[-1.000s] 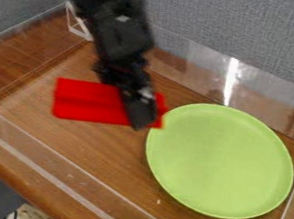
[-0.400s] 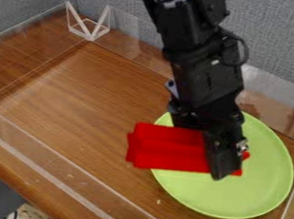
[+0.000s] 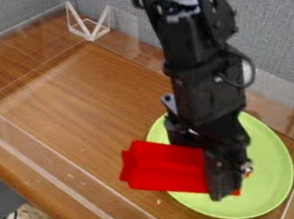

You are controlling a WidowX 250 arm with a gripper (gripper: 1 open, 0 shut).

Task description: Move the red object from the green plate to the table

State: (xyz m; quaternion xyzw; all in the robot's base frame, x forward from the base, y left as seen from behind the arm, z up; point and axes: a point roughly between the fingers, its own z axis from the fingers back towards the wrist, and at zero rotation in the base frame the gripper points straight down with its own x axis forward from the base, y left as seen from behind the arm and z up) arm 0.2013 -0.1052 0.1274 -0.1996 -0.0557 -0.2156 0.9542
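I have the claw [image 3: 222, 174] clamped on the block [image 3: 167, 169], pointing steeply down so the block hangs flat, half over the plate [image 3: 267, 162] rim and half over the table [image 3: 71, 92], ready to set down.

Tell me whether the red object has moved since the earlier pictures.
Yes. The red object has shifted right and toward the camera: it was held above the table left of the green plate, and now overlaps the plate's left edge.
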